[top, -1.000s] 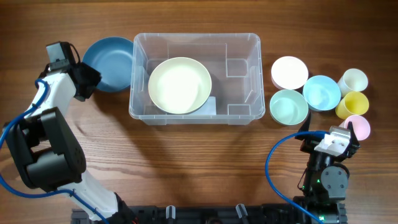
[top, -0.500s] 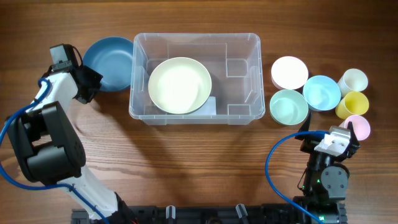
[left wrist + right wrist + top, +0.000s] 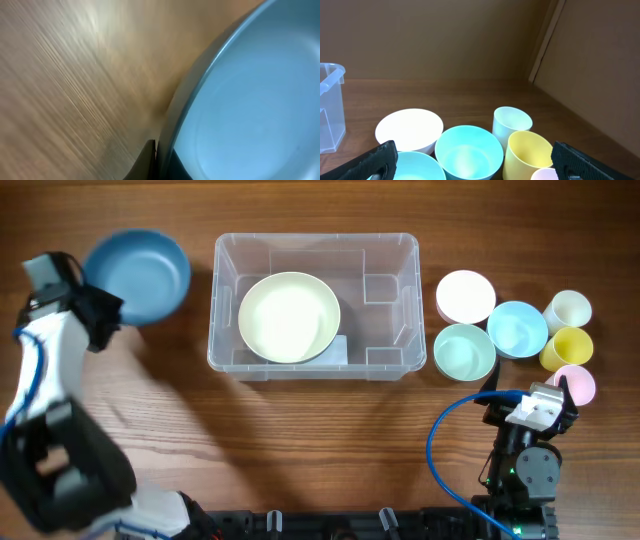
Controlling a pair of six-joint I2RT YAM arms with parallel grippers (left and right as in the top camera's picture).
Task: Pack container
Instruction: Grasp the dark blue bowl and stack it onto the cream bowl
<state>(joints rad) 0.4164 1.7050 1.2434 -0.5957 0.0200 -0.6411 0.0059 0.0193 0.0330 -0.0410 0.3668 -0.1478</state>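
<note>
The clear container (image 3: 385, 330) sits at the table's middle with a large cream bowl (image 3: 289, 317) inside on its left half; its corner shows in the right wrist view (image 3: 330, 107). My left gripper (image 3: 103, 315) is shut on the rim of a dark blue bowl (image 3: 138, 277) and holds it raised at the far left, left of the container. In the left wrist view the fingers (image 3: 161, 156) pinch the blue bowl's (image 3: 250, 100) rim. My right gripper (image 3: 537, 408) is open and empty at the front right, in front of the cups in its wrist view (image 3: 480, 167).
Right of the container stand a white bowl (image 3: 465, 296), a mint bowl (image 3: 464, 352), a light blue bowl (image 3: 517, 329), a white cup (image 3: 568, 310), a yellow cup (image 3: 565, 348) and a pink cup (image 3: 574, 384).
My left gripper has lifted the dark blue bowl off the table and carried it left, away from the container. The right arm has not moved.
</note>
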